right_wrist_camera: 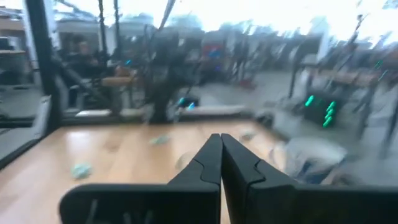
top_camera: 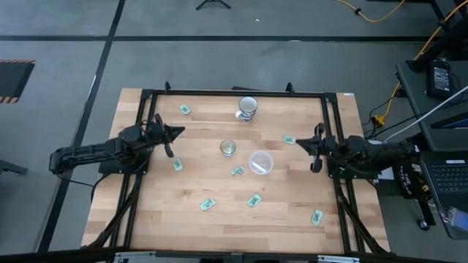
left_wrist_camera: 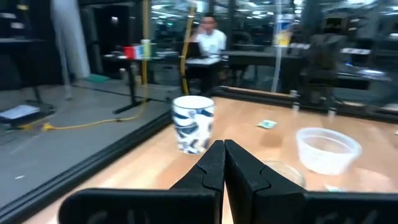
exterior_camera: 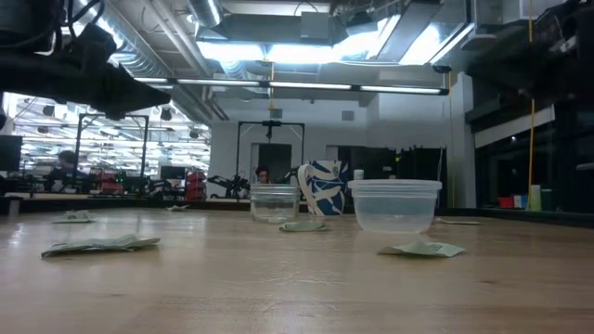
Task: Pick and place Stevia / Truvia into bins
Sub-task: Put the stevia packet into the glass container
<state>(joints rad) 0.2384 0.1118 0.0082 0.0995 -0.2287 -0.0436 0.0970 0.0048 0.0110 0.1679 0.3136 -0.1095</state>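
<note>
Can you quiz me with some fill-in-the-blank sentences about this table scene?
1. Both grippers, left gripper and right gripper, have their fingers ____.
2. The number of cups on the table is ____.
3. The green packets lie on the ____, not in a cup.

Answers: shut; three; table

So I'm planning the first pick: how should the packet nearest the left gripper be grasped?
That packet lies flat on the table, clear of other things. Probably come straight down and pinch across its short width; nothing stands up to grip from the side.
</note>
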